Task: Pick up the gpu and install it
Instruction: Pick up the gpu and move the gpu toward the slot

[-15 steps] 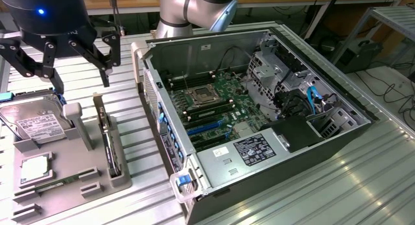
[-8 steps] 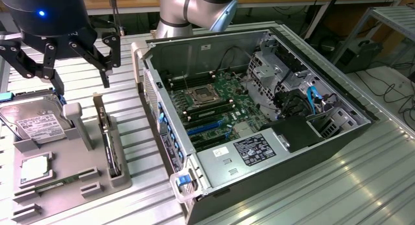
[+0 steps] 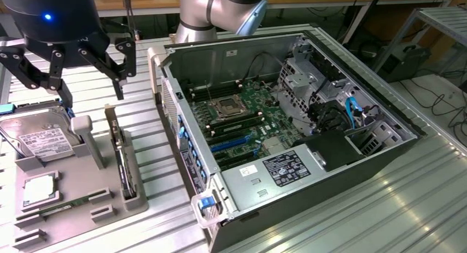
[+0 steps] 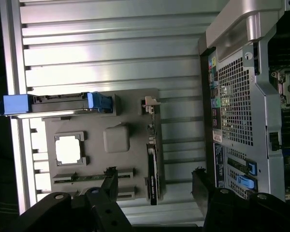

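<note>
Gripper [image 3: 91, 94] spread wide, empty, hanging above gpu [image 3: 126, 168] standing on edge in grey tray [image 3: 79, 181], beside computer case [image 3: 175, 78].

place: robotics lab | cues: slatted aluminium table [image 3: 397, 212], opened PC tower [image 3: 277, 133], floor cables [image 3: 443, 100]

The counter [image 3: 350, 209] was made of long shiny metal slats. A flat grey tray [image 3: 65, 231] lay on it at the exterior view's left. A big open computer case [image 3: 292, 223] lay just beside the tray, on its right.
</note>
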`<control>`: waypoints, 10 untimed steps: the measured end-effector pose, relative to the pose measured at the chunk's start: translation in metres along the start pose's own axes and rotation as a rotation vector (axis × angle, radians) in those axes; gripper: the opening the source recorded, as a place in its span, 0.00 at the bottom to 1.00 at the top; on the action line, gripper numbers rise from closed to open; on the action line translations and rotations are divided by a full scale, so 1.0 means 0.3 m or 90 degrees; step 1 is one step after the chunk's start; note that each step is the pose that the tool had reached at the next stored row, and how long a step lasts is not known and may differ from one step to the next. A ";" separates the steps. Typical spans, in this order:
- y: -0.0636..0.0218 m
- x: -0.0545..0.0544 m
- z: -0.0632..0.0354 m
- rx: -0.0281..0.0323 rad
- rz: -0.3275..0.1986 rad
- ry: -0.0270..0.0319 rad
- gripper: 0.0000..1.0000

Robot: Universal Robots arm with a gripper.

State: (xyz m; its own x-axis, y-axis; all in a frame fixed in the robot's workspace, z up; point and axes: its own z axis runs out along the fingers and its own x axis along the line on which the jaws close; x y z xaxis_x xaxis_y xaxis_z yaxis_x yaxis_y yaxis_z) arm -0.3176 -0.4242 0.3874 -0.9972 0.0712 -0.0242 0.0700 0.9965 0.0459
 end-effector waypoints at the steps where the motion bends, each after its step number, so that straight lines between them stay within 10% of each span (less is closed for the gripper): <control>1: 0.000 0.000 0.000 0.0000 0.000 0.0000 0.73; 10: -0.002 0.000 0.007 0.0000 0.000 -0.0001 0.73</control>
State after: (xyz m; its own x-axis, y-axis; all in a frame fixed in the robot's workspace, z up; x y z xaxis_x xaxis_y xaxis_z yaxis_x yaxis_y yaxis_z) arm -0.3176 -0.4246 0.3854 -0.9972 0.0711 -0.0243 0.0700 0.9965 0.0459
